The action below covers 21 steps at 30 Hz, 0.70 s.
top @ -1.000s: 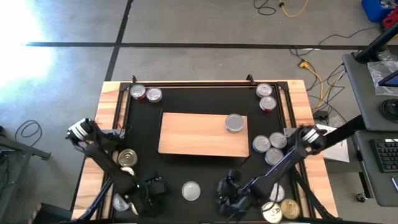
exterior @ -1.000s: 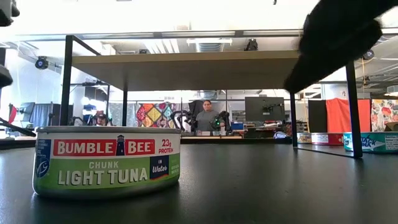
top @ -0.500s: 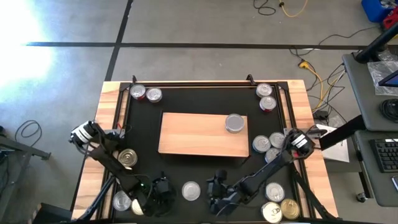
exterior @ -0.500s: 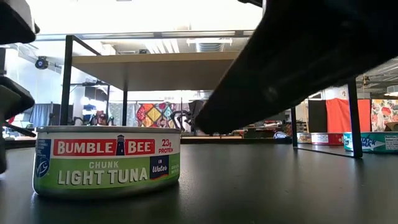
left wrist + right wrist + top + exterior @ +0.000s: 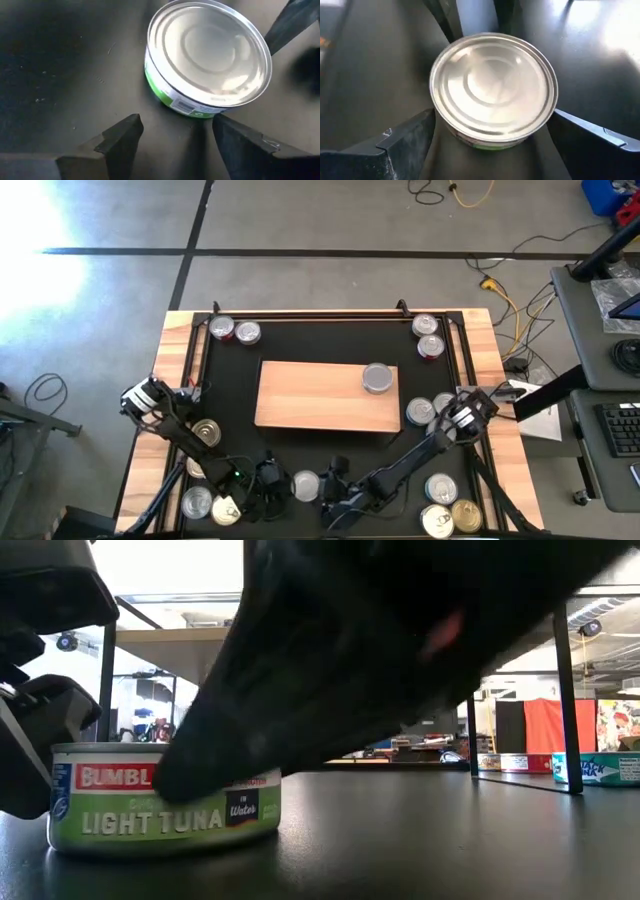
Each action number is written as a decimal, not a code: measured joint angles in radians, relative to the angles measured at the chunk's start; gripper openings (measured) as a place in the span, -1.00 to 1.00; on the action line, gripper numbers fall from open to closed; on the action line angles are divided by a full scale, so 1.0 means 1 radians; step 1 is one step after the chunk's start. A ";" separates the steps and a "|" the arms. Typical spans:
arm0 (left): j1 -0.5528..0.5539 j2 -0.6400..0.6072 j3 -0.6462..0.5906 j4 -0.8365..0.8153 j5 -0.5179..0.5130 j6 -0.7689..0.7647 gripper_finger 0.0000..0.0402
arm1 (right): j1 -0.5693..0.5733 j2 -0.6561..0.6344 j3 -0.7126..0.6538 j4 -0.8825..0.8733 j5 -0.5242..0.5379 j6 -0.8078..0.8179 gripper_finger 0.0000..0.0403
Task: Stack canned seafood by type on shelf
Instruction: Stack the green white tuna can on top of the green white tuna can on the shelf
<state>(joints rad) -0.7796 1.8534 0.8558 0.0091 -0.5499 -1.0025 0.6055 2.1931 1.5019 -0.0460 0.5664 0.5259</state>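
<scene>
Both grippers crowd one Bumble Bee light tuna tin [image 5: 306, 485] on the black mat [image 5: 230, 380] at the near edge, in front of the wooden shelf [image 5: 300, 395]. Right gripper [image 5: 487, 137] straddles the tin, fingers spread wide, not pinching. Left gripper [image 5: 172, 132] sits just beside it, fingers apart, empty.

We see 2 slim arms, matte black from shoulder to tip. The left arm [image 5: 170, 435] carries a white-and-black ringed joint near the table's left edge; the right arm [image 5: 420, 455] has a matching one on the right. Each ends in 2 dark, flat, wedge-shaped fingers [image 5: 120, 137] with squared edges.
</scene>
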 joint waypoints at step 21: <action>0.019 0.007 -0.003 0.010 -0.013 0.018 -0.05 | -0.008 0.056 0.078 -0.078 0.084 0.058 0.84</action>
<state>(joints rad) -0.7609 1.8602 0.8524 0.0192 -0.5625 -0.9841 0.5976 2.2488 1.5803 -0.1243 0.6502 0.5837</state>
